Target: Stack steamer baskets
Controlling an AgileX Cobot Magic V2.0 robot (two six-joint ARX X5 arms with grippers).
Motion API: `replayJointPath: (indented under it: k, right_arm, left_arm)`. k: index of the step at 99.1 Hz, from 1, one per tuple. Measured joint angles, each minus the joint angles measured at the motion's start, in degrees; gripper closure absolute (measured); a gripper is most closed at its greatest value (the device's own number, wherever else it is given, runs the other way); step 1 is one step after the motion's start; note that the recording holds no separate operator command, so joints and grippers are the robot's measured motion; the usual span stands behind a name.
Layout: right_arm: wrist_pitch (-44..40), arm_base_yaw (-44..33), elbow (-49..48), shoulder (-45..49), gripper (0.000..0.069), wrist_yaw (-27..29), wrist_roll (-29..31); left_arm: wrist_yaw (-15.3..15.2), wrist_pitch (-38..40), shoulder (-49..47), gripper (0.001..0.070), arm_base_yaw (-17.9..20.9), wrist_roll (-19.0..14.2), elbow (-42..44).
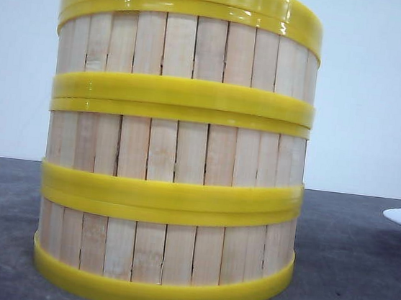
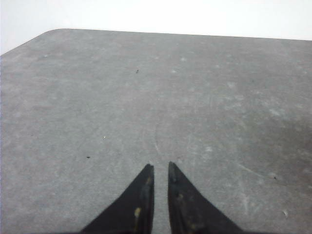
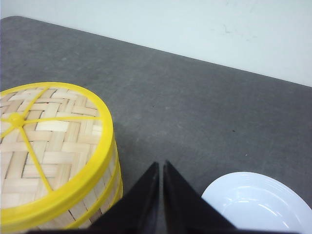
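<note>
The steamer baskets (image 1: pixel 177 147) stand as one stack of three on the grey table (image 1: pixel 359 284), filling the front view. The right gripper (image 3: pixel 161 168) hangs just beside the stack, between it and a white plate (image 3: pixel 263 204); its fingers are pressed nearly together, with only a thin slit between the tips, and they hold nothing. The left gripper (image 2: pixel 160 168) is over bare table, with no basket in its view; its fingers stand slightly apart and hold nothing.

The stack sits upright and aligned, tier on tier. Walls are pale vertical bamboo slats, with glossy yellow rims meeting at each joint. The top (image 3: pixel 48 141) shows woven bamboo crossed by yellow spokes from a central hub. The plate lies near the stack, not touching it.
</note>
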Motion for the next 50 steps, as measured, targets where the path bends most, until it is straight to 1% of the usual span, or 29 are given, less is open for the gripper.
replayJointPath:
  k: [30,40,50]
  right_arm:
    - [0.5,0.0,0.0,0.0,0.0681,0.4,-0.4]
    - [3.4,-1.0,0.0,0.0,0.0681,2.9,-2.6]
    - [8.7,-5.6,0.0,0.0,0.0681,4.1,-6.5]
  left_arm:
    - [0.0,0.0,0.0,0.0685,0.0,0.0,0.0]
    - [0.0,0.0,0.0,0.0685,0.0,0.0,0.0]
    - [0.0,0.0,0.0,0.0685,0.0,0.0,0.0]
